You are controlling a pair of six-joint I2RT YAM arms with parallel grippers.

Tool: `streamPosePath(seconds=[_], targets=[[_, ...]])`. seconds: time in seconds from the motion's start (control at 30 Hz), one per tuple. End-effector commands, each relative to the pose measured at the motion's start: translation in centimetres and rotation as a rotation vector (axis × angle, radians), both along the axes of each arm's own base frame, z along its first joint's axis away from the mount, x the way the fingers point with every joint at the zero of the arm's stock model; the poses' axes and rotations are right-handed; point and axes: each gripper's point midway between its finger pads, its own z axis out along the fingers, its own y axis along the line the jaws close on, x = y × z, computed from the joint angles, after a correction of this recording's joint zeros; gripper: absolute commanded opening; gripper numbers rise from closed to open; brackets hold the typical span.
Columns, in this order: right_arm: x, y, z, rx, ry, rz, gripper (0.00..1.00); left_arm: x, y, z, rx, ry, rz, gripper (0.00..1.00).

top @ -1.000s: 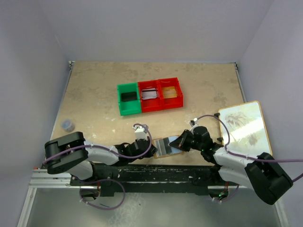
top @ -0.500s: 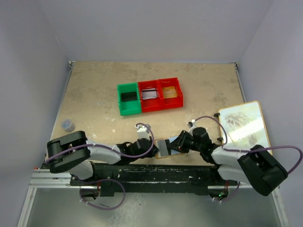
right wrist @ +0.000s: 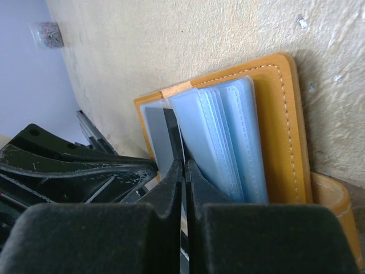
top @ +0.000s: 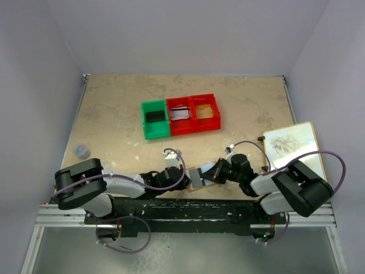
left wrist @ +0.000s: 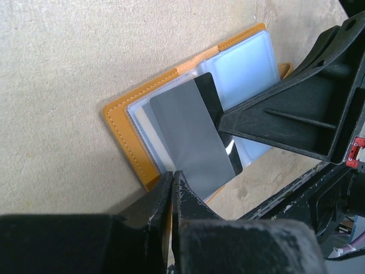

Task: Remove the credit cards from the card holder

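The card holder [left wrist: 122, 128] lies open near the table's front edge [top: 197, 178], orange outside with pale blue pockets [right wrist: 228, 131]. A grey credit card [left wrist: 188, 137] with a black stripe sticks slantwise out of its left half. My left gripper [left wrist: 173, 178] is shut on the holder's orange lower edge, right beside the card's corner. My right gripper [right wrist: 183, 165] reaches in from the right [top: 215, 171] and is shut on the card's black-striped edge [right wrist: 171, 128]. The rest of that card is in plain view.
At mid-table stands a green bin [top: 155, 130] with a black card inside. Beside it are two red bins [top: 194, 127] holding a pale card and a gold one. A white tan-edged board [top: 293, 151] lies at the right, and a small clear object [top: 81, 150] at the left.
My right gripper opened briefly and shut again on the card, sitting slightly further left. The right arm's elbow swung in towards the holder. The left arm stayed put.
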Motion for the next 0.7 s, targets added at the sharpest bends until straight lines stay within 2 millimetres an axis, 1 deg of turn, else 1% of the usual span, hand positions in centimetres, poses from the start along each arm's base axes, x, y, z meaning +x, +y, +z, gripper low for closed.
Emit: streamPosePath(seconds=[0.0,0.1,0.13,0.2,0.27,0.33,0.37,0.43,0.5,0.6,0.67], targets=[[-1.4,-1.5,-2.3,-0.079,0.077,-0.022,0.00,-0.1,1.6,0.2,0.080,-0.025,-0.001,0.00],[-1.2,-1.8,-1.6,-0.079,0.067,-0.050,0.00,0.3,1.9,1.1,0.091,-0.055,0.006,0.00],[-1.1,-2.0,-1.5,-0.090,0.065,-0.064,0.00,0.4,2.1,1.1,0.107,-0.057,0.009,0.00],[-0.6,-2.4,-0.6,-0.099,0.041,-0.091,0.00,0.4,2.2,0.8,0.124,-0.055,0.012,0.00],[-0.3,-2.9,0.2,-0.110,0.020,-0.121,0.00,0.4,2.1,1.1,0.111,-0.055,0.012,0.00],[-0.4,-3.3,0.5,-0.110,0.009,-0.142,0.00,0.6,1.6,2.6,0.059,-0.072,0.015,0.00],[-0.4,-3.5,0.7,-0.103,0.004,-0.154,0.00,0.7,1.2,3.6,0.031,-0.085,0.013,0.02],[-0.8,-3.7,0.5,-0.097,0.017,-0.161,0.00,1.0,0.1,5.7,-0.026,-0.115,0.001,0.09],[-1.0,-3.9,0.2,-0.114,0.027,-0.162,0.00,1.2,-1.0,7.2,-0.056,-0.138,-0.026,0.12],[-1.0,-3.9,0.4,-0.110,0.018,-0.162,0.00,1.2,-3.0,8.0,-0.077,-0.147,-0.072,0.16],[-1.0,-3.7,0.6,-0.100,0.016,-0.154,0.00,1.3,-4.2,7.5,-0.076,-0.138,-0.095,0.17]])
